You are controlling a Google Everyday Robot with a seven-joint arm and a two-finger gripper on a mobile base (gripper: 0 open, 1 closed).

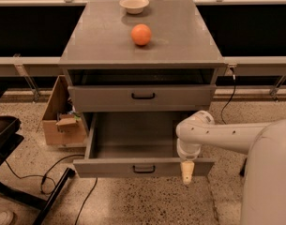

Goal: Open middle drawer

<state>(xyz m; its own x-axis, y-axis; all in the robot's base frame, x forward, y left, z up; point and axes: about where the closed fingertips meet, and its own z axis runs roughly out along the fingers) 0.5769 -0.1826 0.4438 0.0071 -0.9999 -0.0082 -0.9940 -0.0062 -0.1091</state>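
An orange (141, 34) sits mid-top on a grey desk (189, 41), a small white bowl (134, 4) behind it near the back edge. An open cardboard box (58, 123) stands on the speckled floor (147, 205) at left; a black cable (232, 95) hangs at right

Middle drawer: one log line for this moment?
middle drawer: pulled out | gripper: at its front edge, right of handle | orange, bowl: on cabinet top
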